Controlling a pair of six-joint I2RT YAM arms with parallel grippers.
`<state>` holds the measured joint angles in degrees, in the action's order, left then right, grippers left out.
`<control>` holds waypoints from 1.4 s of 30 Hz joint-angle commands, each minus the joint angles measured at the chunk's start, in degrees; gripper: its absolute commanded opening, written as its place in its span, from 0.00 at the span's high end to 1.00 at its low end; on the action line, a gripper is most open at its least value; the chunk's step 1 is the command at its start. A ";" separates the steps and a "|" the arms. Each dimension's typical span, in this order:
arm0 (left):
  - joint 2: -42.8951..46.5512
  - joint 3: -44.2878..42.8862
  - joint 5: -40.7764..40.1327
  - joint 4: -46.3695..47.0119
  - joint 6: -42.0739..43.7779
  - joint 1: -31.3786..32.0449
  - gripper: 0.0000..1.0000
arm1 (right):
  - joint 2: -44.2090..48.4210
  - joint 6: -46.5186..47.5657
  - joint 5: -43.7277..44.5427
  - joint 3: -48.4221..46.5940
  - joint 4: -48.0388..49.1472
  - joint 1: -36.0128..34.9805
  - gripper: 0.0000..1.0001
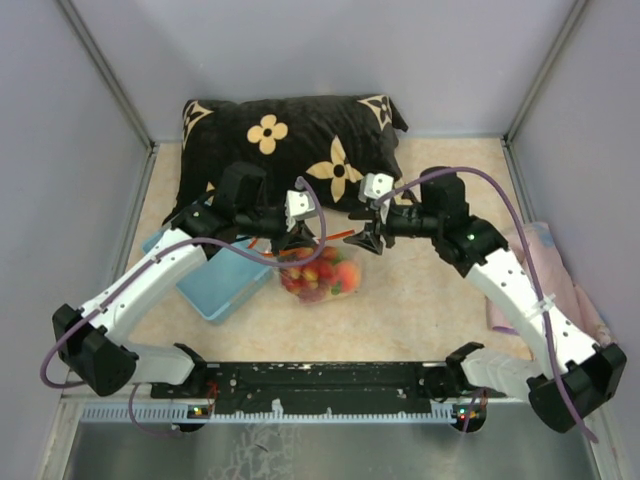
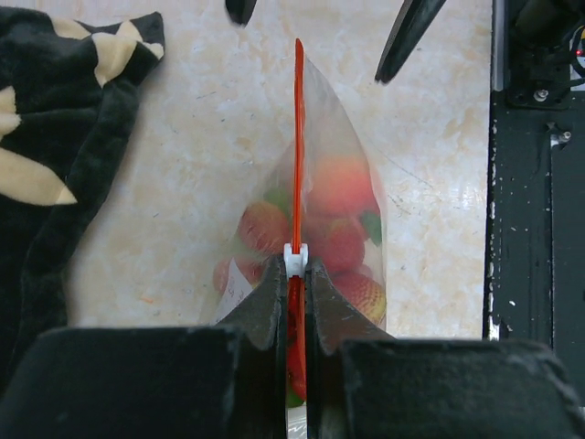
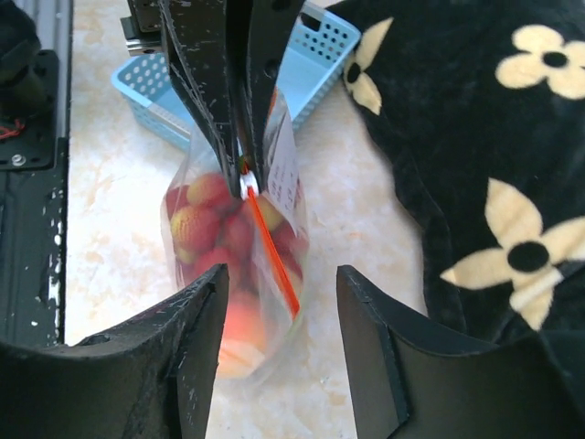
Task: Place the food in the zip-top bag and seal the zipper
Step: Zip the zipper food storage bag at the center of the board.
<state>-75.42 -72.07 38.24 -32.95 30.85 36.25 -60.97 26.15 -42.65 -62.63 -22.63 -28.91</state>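
Zip-top bag [image 1: 320, 275] stands upright at table centre, food [image 2: 338, 219] all inside. Zipper [image 2: 297, 137] runs along the top; left gripper [image 2: 294, 274] jaws are clamped tight on it at the white slider [image 2: 295, 259]. Right gripper [image 3: 281, 274], at the bag's 2 o'clock, has jaws wide apart and holds nothing. Basket [image 1: 215, 280] is at 9 o'clock, pillow [image 1: 290, 140] at 12. This is the sealing step, still under way, slider partway along the strip; next calls for the right gripper to take hold of the strip's free end, then drawing the slider along.

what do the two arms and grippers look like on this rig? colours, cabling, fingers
Both arms match: white link shells on the left arm and right arm, black joint housings. A purple cable loops along each. The left gripper and right gripper have matte black fingers tapering to the tips. A whitish camera block sits at each wrist.
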 commanded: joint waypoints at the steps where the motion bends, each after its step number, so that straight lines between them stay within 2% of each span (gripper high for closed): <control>1: -0.22 -3.16 5.01 2.41 -0.42 0.61 1.00 | -4.07 4.29 -4.71 -6.36 -2.07 -2.28 0.48; 11: -1.10 -3.55 5.77 2.56 -0.40 1.37 1.00 | -11.07 8.44 -3.47 -8.57 -4.55 -4.90 0.48; 15: -1.40 -3.94 5.87 2.50 -0.38 1.45 1.00 | -12.48 9.25 -4.20 -8.98 -6.25 -5.00 0.52; 20: -1.50 -3.94 5.91 2.41 -0.34 1.46 1.00 | -12.94 9.38 -1.05 -8.68 -7.03 -5.02 0.69; 23: -1.50 -3.91 4.91 1.53 -0.31 1.46 1.00 | -11.41 8.73 2.21 -8.02 -6.63 -5.02 0.98; 24: -1.37 -3.92 4.43 1.11 -0.31 1.47 1.00 | -10.78 8.56 3.43 -7.68 -6.56 -4.82 1.00; 34: 0.89 -1.88 -1.71 -2.28 -1.34 1.46 1.00 | -2.81 0.15 20.97 -2.48 -0.74 -0.41 1.00; 42: 1.96 -0.61 -3.70 -3.48 -2.34 1.46 1.00 | 0.41 -3.06 33.57 -0.52 0.34 3.00 1.00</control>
<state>-76.09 -73.34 35.62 -32.84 29.41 37.78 -63.53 25.52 -21.96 -63.59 -27.53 -28.53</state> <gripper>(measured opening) 0.063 0.010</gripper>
